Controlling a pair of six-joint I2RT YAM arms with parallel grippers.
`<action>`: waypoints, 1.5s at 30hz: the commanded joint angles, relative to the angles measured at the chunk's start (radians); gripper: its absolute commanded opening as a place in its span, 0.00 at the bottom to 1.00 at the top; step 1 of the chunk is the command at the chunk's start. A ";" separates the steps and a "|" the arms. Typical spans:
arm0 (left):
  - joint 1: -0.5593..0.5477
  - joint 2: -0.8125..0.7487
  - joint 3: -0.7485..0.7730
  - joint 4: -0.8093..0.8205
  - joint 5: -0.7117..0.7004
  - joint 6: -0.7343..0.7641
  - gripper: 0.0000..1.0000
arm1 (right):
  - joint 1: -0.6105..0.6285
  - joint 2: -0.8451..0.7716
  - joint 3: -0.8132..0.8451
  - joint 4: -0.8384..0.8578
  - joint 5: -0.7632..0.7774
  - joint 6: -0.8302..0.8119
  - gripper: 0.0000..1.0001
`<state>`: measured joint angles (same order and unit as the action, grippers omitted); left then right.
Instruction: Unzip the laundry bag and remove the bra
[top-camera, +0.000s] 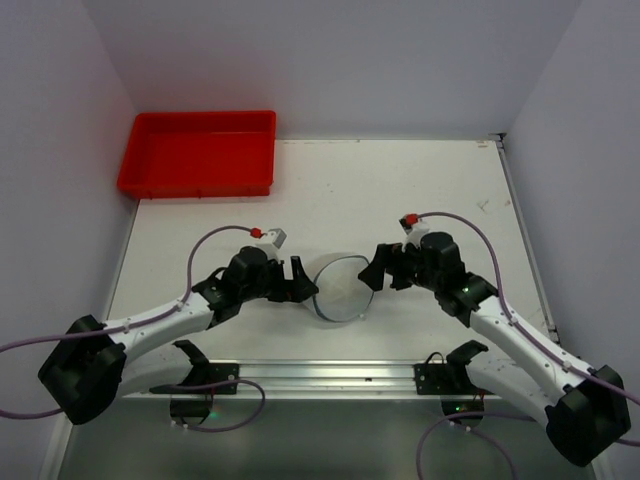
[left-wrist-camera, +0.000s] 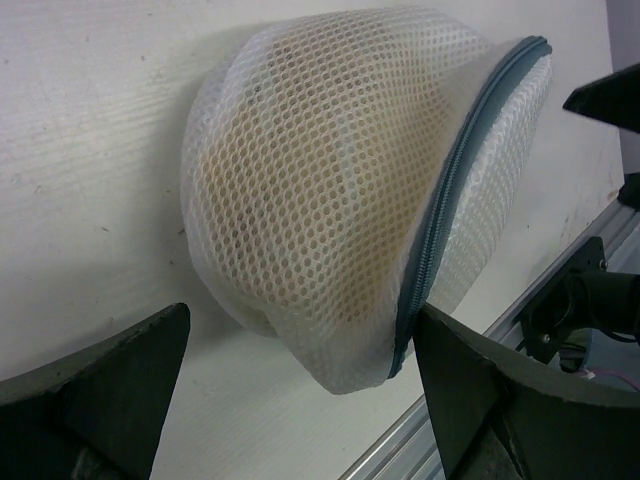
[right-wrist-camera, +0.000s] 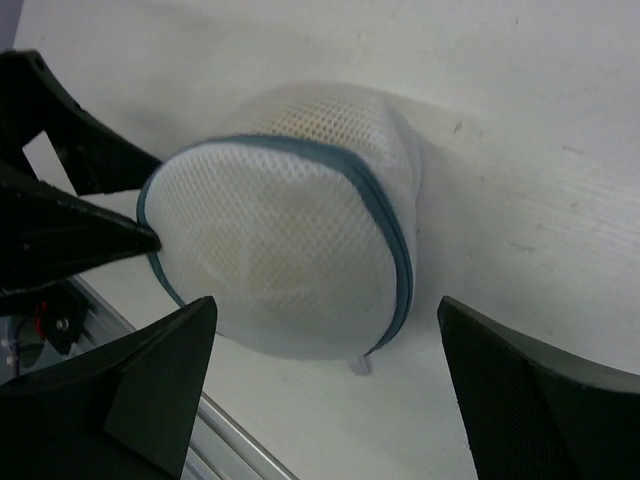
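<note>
**Both my tools wide, bag between them**

The laundry bag (top-camera: 340, 287) sits on the white surface (top-camera: 400, 190) toward 6 o'clock from its middle, close to the near rail. My left tool (top-camera: 306, 280) is at the bag's 9 o'clock and my right tool (top-camera: 375, 268) at its 3 o'clock. Both have their jaws spread wide and neither grips anything.

In the left wrist view the bag's rounded mesh dome faces me. A beige padded shape, the bra (left-wrist-camera: 300, 200), shows through the mesh inside it. The right wrist view shows the flatter face. The blue-grey zipper band (right-wrist-camera: 385, 215) rings the rim and looks closed along the stretch I can see. One left fingertip (right-wrist-camera: 140, 237) meets the rim at 9 o'clock; I cannot tell whether it presses.

A red plastic tray (top-camera: 197, 183) lies at 11 o'clock, well apart from the bag.
</note>
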<state>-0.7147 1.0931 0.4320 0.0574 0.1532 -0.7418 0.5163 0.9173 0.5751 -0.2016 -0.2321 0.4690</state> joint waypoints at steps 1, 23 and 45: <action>0.004 0.068 0.043 0.111 0.022 0.002 0.95 | 0.001 -0.037 -0.090 0.106 -0.091 0.017 0.94; 0.110 0.129 0.099 0.068 0.008 0.084 0.91 | -0.059 0.295 0.022 0.281 -0.412 0.062 0.04; 0.063 -0.062 -0.162 0.395 0.016 -0.504 1.00 | -0.059 0.342 0.080 0.360 -0.205 0.530 0.00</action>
<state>-0.6186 0.9913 0.2726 0.2356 0.1547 -1.1336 0.4580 1.2716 0.6407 0.1093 -0.4812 0.9398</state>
